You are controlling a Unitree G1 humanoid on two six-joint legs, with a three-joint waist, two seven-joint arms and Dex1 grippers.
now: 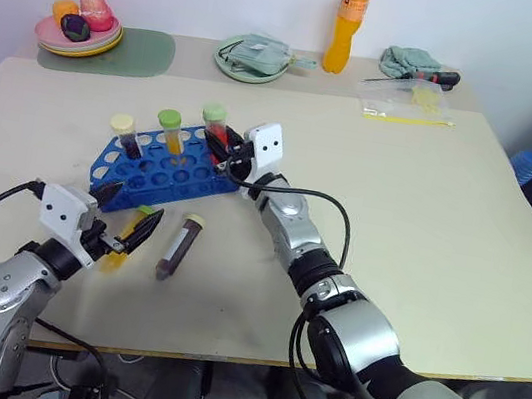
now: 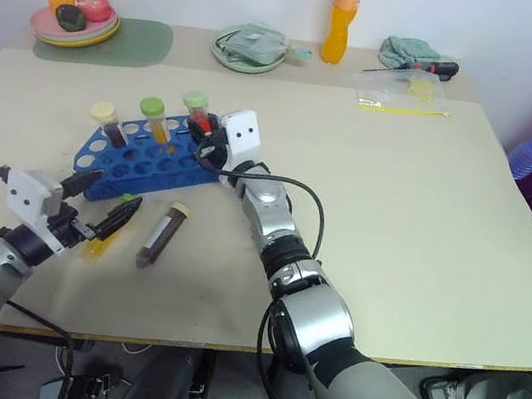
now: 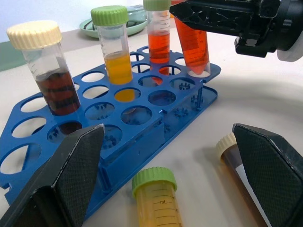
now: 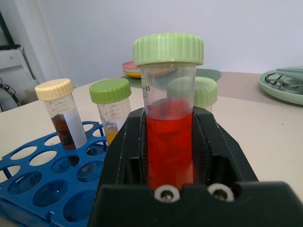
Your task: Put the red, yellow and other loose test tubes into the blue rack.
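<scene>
Right gripper (image 1: 225, 150) fingers clench the red tube (image 3: 191, 47) over the rack (image 1: 163, 175) corner hole; keep it upright, lower straight. Left gripper (image 1: 129, 231) released.

The red test tube (image 4: 168, 142) held in the right claw (image 4: 165, 156) carries printed graduation marks, with the numerals 45 and 40 readable on its clear wall just below the green cap. The yellow test tube (image 3: 156, 203) lying on the table (image 1: 422, 234) bears a printed scale with the unit "mL" beside its lines.
</scene>
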